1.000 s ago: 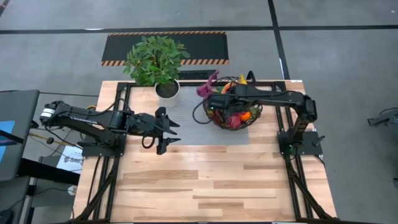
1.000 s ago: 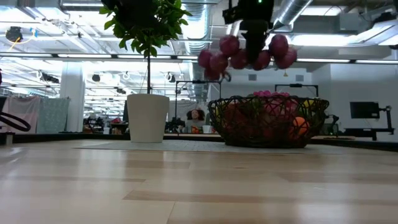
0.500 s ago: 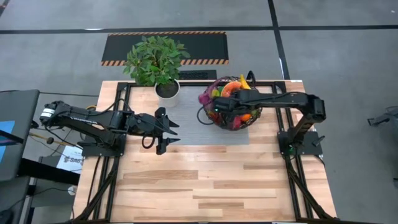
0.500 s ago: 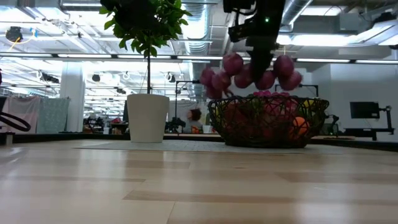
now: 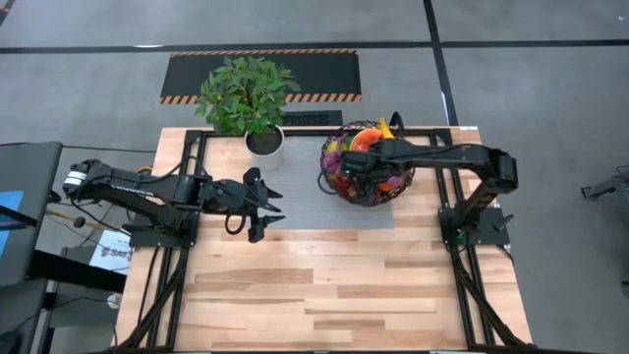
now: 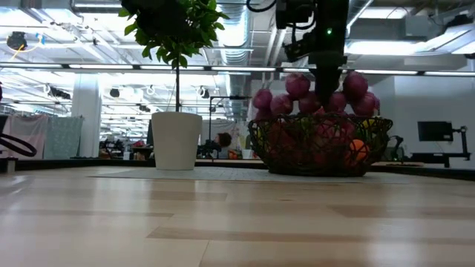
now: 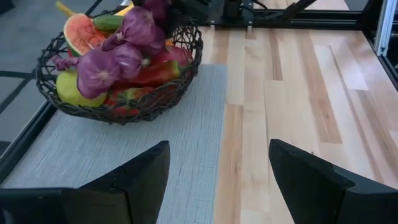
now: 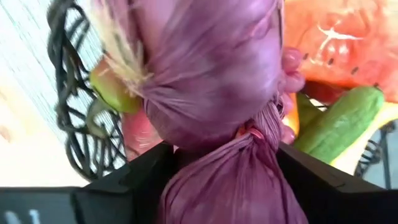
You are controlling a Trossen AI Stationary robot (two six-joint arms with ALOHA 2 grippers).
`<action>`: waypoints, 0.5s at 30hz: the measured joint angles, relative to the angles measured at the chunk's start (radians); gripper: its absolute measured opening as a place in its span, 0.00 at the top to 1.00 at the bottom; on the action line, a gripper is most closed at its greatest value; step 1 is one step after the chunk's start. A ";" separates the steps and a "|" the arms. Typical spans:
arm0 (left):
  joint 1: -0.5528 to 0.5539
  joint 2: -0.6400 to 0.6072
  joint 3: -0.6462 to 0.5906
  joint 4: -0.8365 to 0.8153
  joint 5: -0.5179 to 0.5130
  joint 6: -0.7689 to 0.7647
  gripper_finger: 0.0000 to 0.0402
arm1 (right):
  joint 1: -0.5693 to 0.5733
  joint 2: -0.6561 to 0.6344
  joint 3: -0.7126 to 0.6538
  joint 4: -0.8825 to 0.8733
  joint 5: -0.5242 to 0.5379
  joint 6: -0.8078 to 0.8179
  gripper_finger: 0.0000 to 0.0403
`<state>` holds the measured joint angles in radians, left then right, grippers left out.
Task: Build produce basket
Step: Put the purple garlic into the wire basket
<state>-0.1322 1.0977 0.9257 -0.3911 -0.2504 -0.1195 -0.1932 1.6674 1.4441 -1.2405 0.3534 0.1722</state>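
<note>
While left tool [image 5: 263,205] idles | right tool [image 5: 346,167] lowers red onions | basket [image 6: 319,144]

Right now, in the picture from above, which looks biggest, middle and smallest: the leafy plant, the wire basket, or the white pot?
Largest to smallest, as seen from above:
1. leafy plant
2. basket, nearly as wide as the plant
3. white pot, mostly in view below the leaves

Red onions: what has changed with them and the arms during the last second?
The right gripper carried the red onions down from above the basket onto the produce. Whether they are released is unclear. The left gripper stayed open, waiting; the basket and potted plant did not move.
</note>
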 joint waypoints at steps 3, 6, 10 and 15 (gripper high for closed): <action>0.000 0.000 0.000 0.000 0.000 0.001 0.34 | 0.000 -0.021 -0.001 -0.004 -0.021 0.004 0.31; 0.000 0.000 0.000 0.000 0.000 0.010 0.34 | 0.000 -0.054 0.000 0.005 -0.026 0.011 0.31; 0.000 0.000 0.000 0.001 0.003 0.029 0.34 | -0.008 -0.092 0.000 -0.003 -0.038 0.038 0.31; 0.000 0.000 0.000 0.007 0.003 0.029 0.34 | -0.013 -0.127 0.000 -0.004 -0.041 0.037 0.31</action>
<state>-0.1326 1.0977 0.9257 -0.3845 -0.2478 -0.0902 -0.2066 1.5399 1.4441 -1.2443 0.3120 0.2092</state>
